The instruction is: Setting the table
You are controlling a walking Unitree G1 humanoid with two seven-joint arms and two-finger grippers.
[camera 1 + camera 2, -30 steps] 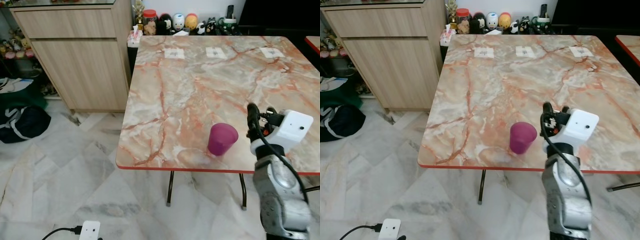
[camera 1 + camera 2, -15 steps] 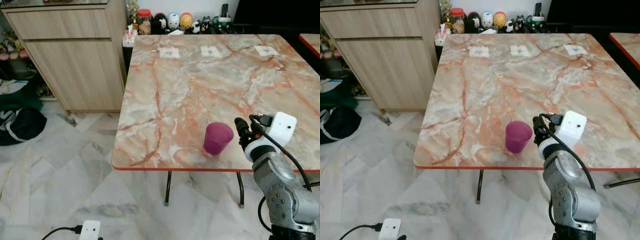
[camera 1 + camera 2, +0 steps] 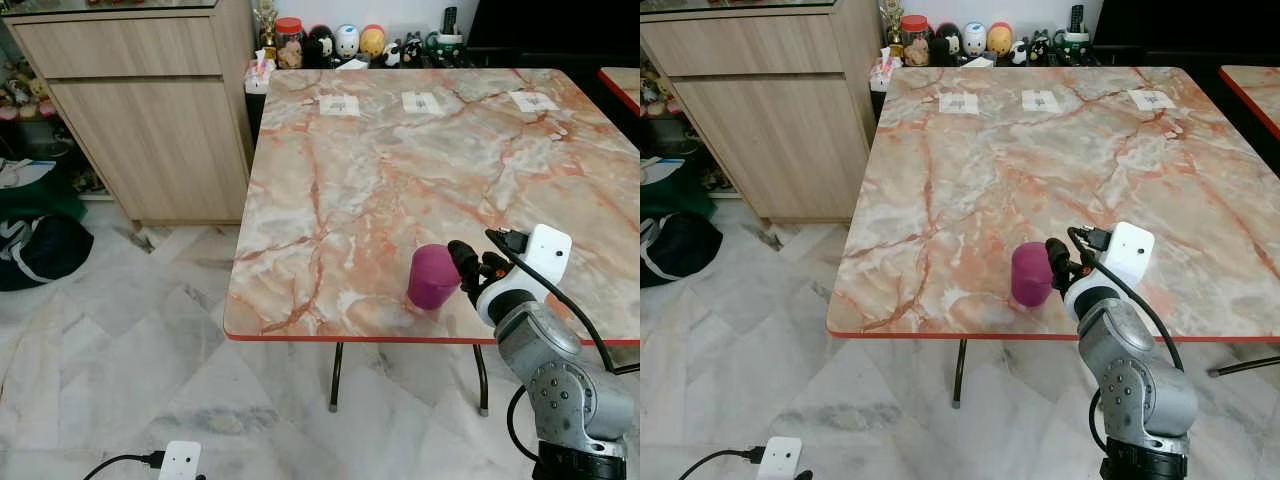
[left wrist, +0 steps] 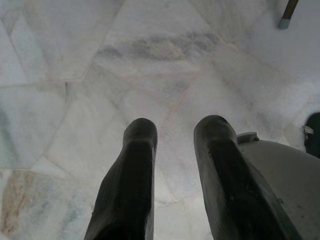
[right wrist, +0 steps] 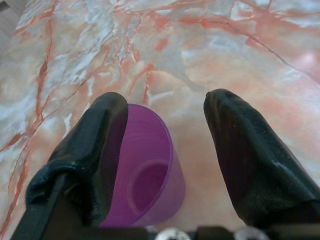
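We are holding our right gripper (image 5: 165, 165) wide open and empty at the purple cup (image 3: 433, 276), which is standing upright near the table (image 3: 400, 150) front edge, at 9 o'clock from the fingers.

The right end effector (image 3: 462, 262) reaches forward with fingers spread; the left end effector (image 4: 175, 150) hangs, fingers apart.

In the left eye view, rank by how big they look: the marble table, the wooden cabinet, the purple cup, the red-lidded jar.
1. Marble table, largest.
2. Wooden cabinet.
3. Purple cup, by the right gripper.
4. Red-lidded jar, slightly smaller in view, but it sits much farther back, so the true order of the last two is unsure.
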